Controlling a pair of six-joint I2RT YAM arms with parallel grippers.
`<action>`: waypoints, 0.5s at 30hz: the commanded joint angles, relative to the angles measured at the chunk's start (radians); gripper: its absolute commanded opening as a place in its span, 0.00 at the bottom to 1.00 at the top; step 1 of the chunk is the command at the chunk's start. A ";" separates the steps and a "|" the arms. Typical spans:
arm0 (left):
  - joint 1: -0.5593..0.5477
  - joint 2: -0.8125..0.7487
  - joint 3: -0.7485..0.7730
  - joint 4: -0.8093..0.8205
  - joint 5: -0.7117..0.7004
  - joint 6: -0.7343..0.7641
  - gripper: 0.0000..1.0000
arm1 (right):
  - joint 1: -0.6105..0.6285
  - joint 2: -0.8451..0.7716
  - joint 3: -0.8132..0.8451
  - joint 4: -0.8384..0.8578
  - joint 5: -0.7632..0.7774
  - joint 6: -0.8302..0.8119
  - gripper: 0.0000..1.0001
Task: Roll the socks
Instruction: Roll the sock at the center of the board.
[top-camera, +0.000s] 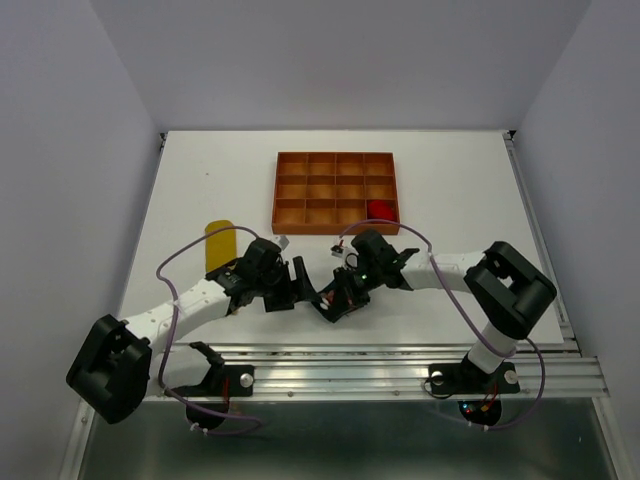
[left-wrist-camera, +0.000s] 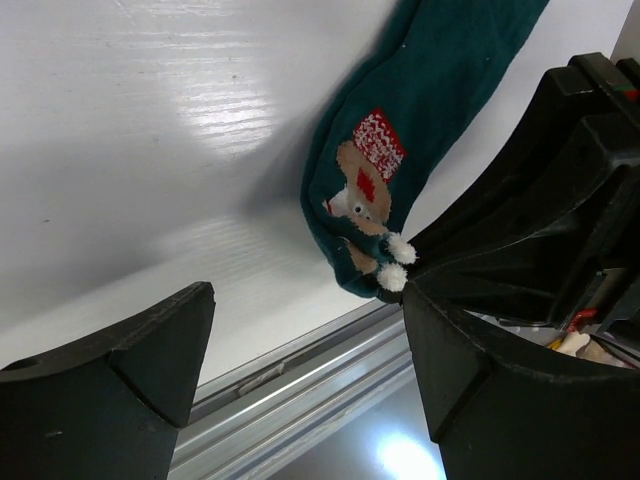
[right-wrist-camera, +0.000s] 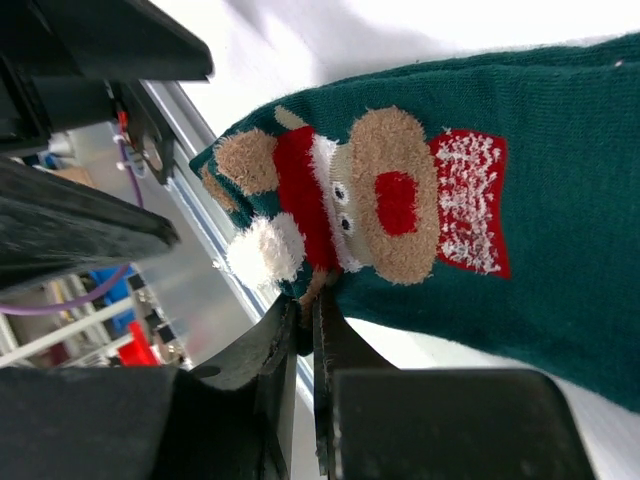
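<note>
A dark teal-green sock (right-wrist-camera: 520, 270) with a reindeer pattern lies on the white table near its front edge. My right gripper (right-wrist-camera: 310, 305) is shut on the sock's edge just below the white pompom. In the left wrist view the same teal sock (left-wrist-camera: 410, 140) lies ahead and to the right. My left gripper (left-wrist-camera: 310, 350) stands open beside it, nothing between its fingers, over the table just behind its front rail. From above, the two grippers (top-camera: 293, 285) (top-camera: 335, 300) meet at the near middle. A yellow sock (top-camera: 218, 243) lies flat at the left. A red sock (top-camera: 380, 209) sits in the tray's near right compartment.
The orange-brown compartmented tray (top-camera: 337, 157) stands at the back middle of the table. An aluminium rail (top-camera: 380, 365) runs along the front edge, just in front of the left gripper. The right gripper's black body (left-wrist-camera: 560, 200) crowds the left wrist view's right side.
</note>
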 joint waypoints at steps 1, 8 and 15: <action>-0.015 0.026 0.060 0.041 0.014 0.031 0.86 | -0.016 0.032 -0.007 0.099 -0.059 0.056 0.01; -0.026 0.070 0.093 0.052 0.012 0.045 0.81 | -0.048 0.041 -0.027 0.116 -0.070 0.104 0.01; -0.032 0.102 0.125 0.077 0.023 0.034 0.71 | -0.059 0.069 -0.041 0.126 -0.085 0.126 0.01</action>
